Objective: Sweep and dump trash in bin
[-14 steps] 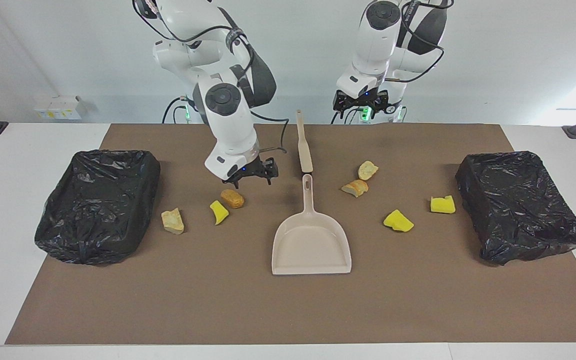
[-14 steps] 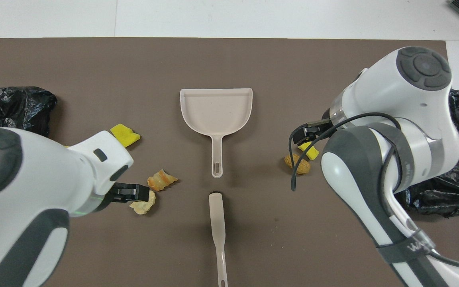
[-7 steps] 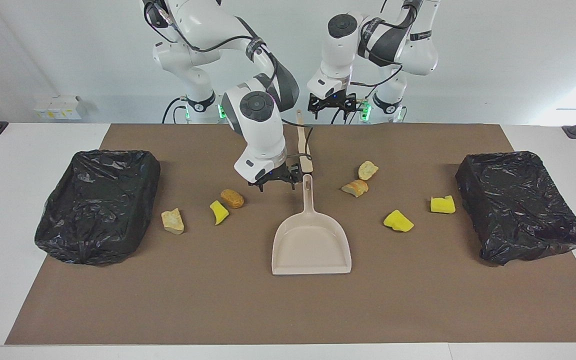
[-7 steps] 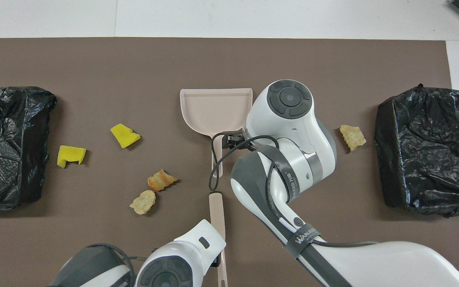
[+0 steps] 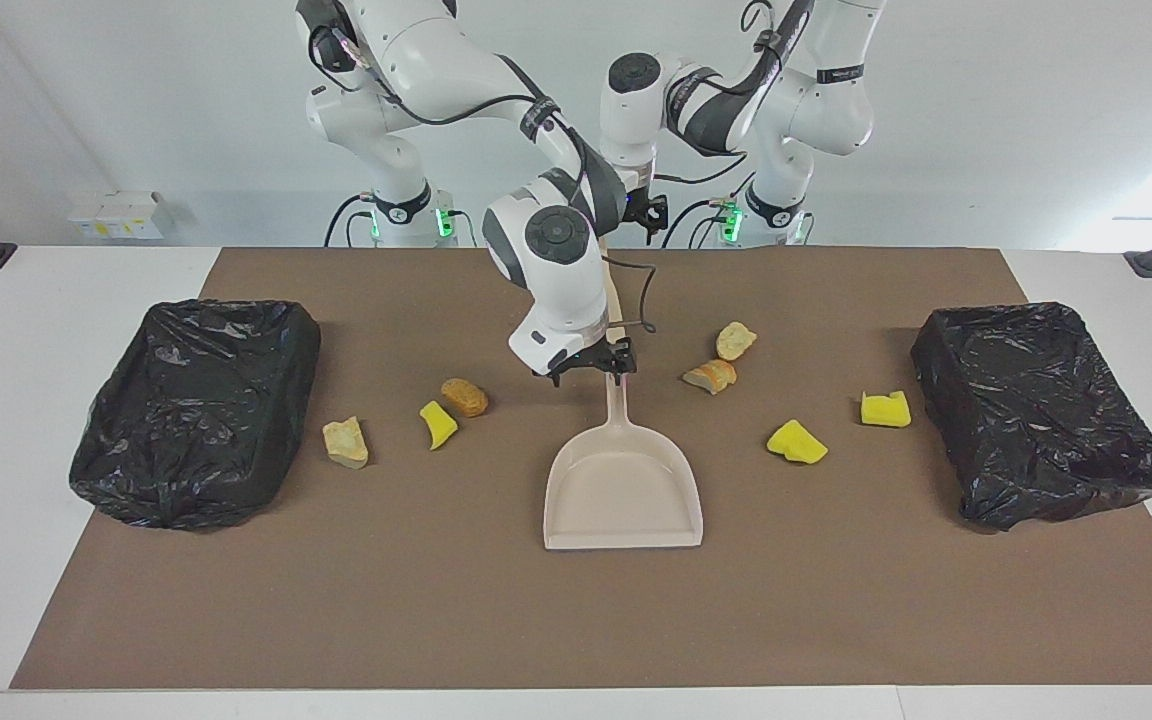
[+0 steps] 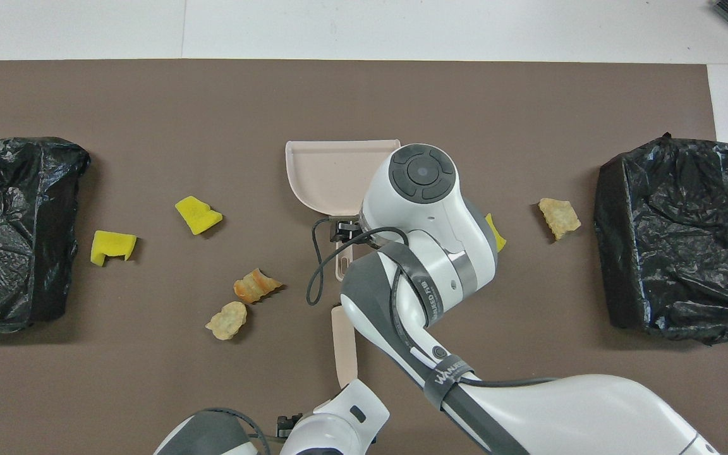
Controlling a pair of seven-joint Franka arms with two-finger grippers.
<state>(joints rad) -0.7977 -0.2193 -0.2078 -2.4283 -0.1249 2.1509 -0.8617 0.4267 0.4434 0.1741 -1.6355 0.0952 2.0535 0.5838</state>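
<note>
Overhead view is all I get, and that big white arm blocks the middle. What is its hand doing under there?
Observer: The right gripper is low over the end of the dustpan handle, jaws open, holding nothing.
Operator: Is any trash hidden under that arm?
Observer: Yes. An orange-brown lump lies on the mat beside the yellow wedge that peeks out at the arm's edge.
Operator: And the other arm?
Observer: The left gripper is raised in the air over the thin end of the brush, not touching it.
</note>
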